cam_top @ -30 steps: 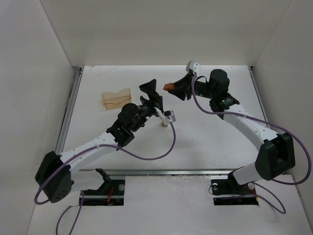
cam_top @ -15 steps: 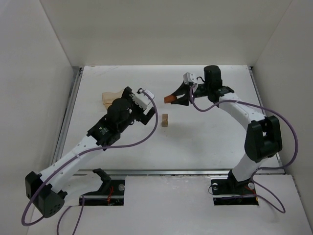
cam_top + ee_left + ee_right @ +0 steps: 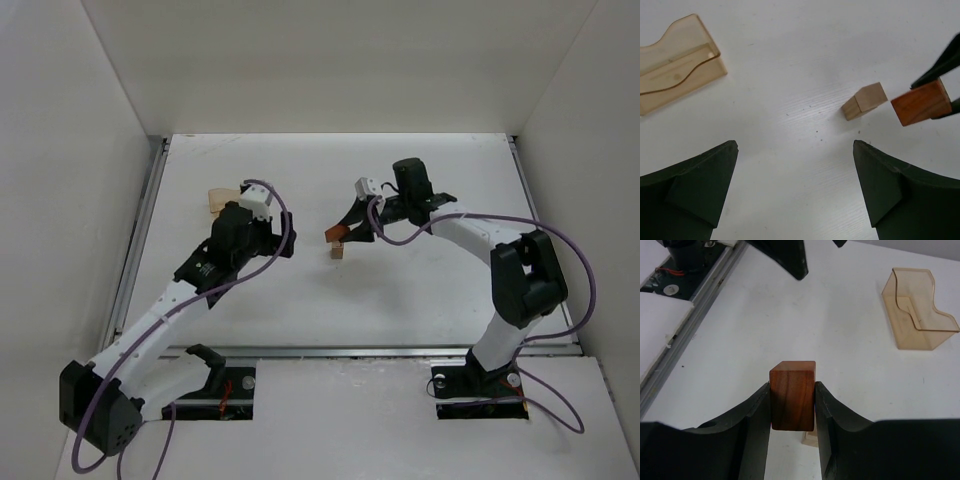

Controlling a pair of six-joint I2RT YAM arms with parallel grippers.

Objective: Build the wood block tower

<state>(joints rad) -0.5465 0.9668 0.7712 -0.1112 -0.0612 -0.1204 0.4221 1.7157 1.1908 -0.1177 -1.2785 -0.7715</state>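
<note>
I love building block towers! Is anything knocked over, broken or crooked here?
Nothing stands out. The tan block stands alone on the table, the right gripper holds the reddish-brown block squarely close to it, not stacked yet, and the amber plastic tray sits off to the side, looking whole.

- Your right gripper (image 3: pixel 341 234) pinches the red block (image 3: pixel 337 237) right by the tan block (image 3: pixel 338 253), which stands on the surface (image 3: pixel 420 290).
- Your left gripper (image 3: pixel 282 240) sits to their left, apart from both.
- The amber tray (image 3: pixel 220 197) lies beyond your left arm, partly hidden.
</note>
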